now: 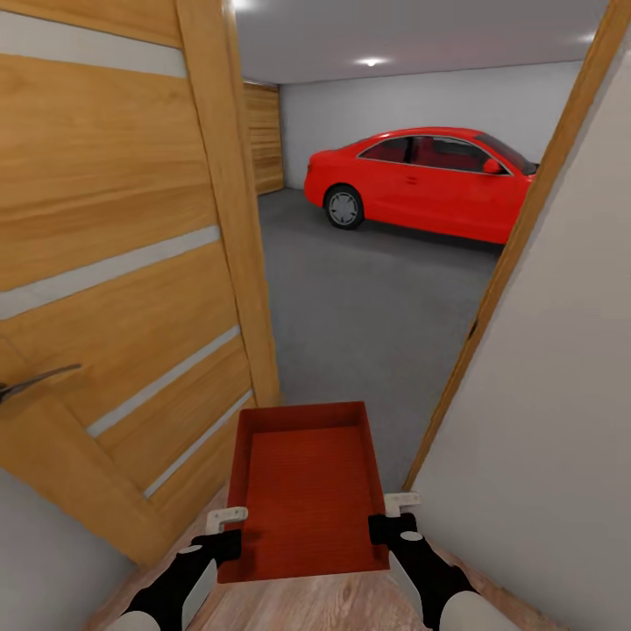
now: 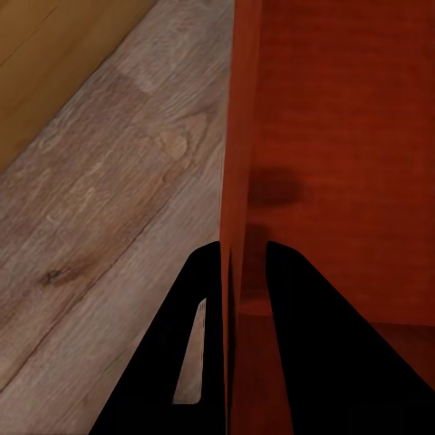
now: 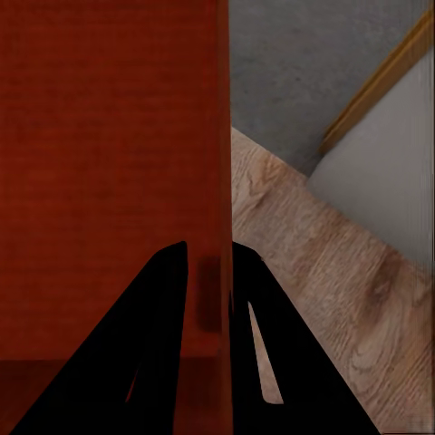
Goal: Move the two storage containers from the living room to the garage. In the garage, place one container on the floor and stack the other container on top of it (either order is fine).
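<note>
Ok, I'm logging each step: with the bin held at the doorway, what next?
Probably roll straight ahead through the doorway: both grippers, left and right, clamp the orange-red shallow plastic bin, and the grey garage floor lies beyond, between the wooden door and the wall.

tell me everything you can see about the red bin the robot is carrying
The storage container is an orange-red, shallow, rectangular open-top bin that looks like plastic, with a finely ribbed bottom and nothing inside. It is held roughly level in the doorway, long axis pointing into the garage, above the wood plank floor's edge. The left gripper pinches its left side wall and the right gripper its right wall, each with one finger inside and one outside.
</note>
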